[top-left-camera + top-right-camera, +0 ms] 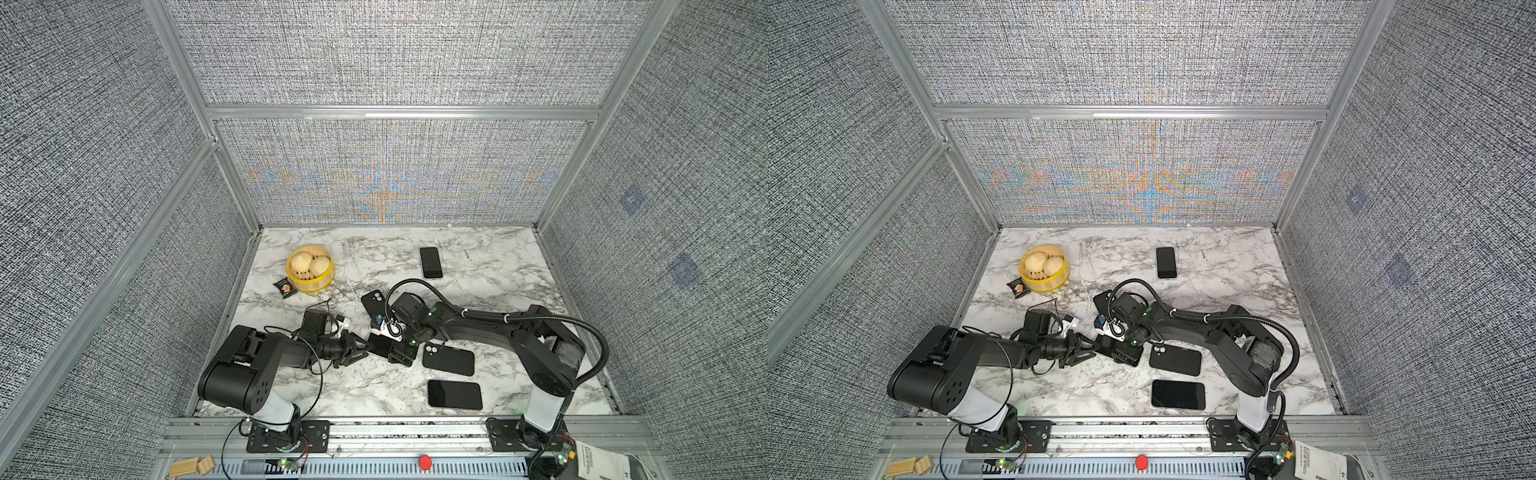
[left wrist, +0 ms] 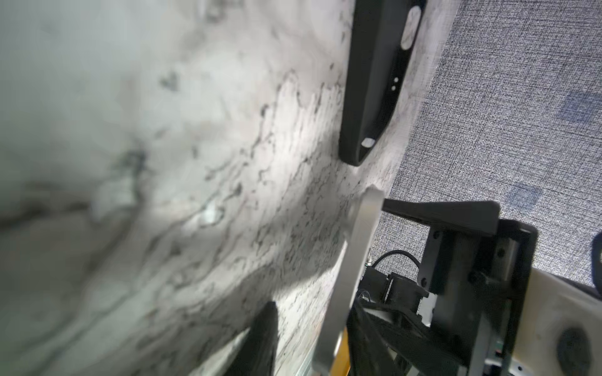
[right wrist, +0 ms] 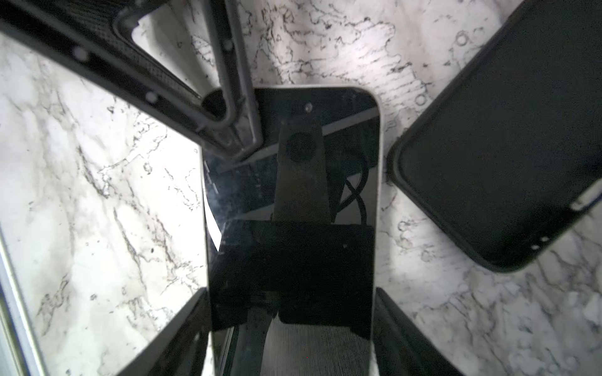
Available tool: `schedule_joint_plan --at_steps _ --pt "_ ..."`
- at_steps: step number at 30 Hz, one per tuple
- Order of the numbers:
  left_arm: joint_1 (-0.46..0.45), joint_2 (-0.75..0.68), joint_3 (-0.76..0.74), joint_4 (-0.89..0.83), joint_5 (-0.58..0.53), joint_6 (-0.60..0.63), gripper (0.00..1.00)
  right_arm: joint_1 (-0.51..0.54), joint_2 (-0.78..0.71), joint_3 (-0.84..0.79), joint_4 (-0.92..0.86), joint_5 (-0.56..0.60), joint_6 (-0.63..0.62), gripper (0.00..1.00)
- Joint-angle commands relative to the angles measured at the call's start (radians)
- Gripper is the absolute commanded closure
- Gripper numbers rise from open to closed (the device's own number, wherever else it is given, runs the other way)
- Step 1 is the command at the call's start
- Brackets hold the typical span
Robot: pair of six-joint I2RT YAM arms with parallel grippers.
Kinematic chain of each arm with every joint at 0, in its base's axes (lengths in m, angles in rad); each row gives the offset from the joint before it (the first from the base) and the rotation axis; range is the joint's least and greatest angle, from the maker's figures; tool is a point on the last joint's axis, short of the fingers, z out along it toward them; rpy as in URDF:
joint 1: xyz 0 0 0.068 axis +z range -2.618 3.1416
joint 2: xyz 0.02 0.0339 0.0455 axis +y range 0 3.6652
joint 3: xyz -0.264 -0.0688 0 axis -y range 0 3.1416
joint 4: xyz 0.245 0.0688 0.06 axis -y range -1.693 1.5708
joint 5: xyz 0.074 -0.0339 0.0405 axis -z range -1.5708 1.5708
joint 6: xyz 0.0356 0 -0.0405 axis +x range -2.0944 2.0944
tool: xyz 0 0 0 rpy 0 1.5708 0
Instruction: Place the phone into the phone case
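**Marble table [image 1: 498, 266]: three phones, two cases**

Lying free: far phone [image 1: 430, 262], near phone [image 1: 455, 394]. Mid-table, the right gripper [image 3: 291, 302], arm stretched leftward, clamps the third phone [image 3: 293, 182]. The left gripper [image 1: 365, 349], arm low, holds its jaws apart at the phone's end. A right case [image 1: 449, 360] lies beside it, a far case [image 1: 372, 305] beyond.

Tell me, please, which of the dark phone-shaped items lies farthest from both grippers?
The phone at the back, lying alone and flat near the rear wall; the others all cluster up front, close together.
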Motion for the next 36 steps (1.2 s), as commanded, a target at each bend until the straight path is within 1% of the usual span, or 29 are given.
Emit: schedule_joint_plan --at_steps 1,7,11,18,22,30,36 --pt "0.001 -0.008 0.012 -0.021 -0.026 0.019 0.65 0.001 -0.005 0.000 0.037 -0.022 0.007 0.34" --pt "-0.005 -0.020 0.029 0.023 -0.014 0.000 0.69 0.001 0.004 0.010 0.038 -0.025 0.002 0.34" --pt "-0.005 -0.022 0.030 0.043 -0.004 -0.007 0.75 0.000 0.017 0.019 0.039 -0.024 0.002 0.34" --pt "-0.006 -0.037 0.021 0.034 -0.008 0.002 0.84 0.001 0.028 0.021 0.048 -0.016 0.004 0.32" --pt "-0.006 -0.052 0.018 0.017 -0.021 0.008 0.87 0.001 0.034 0.030 0.044 -0.008 0.000 0.30" --pt "-0.006 -0.064 0.033 -0.010 -0.041 0.022 0.92 -0.001 -0.005 0.001 0.040 0.062 -0.014 0.17" --pt "-0.005 -0.091 0.039 -0.034 -0.050 0.036 0.95 0.001 -0.051 -0.014 0.040 0.098 -0.008 0.15"
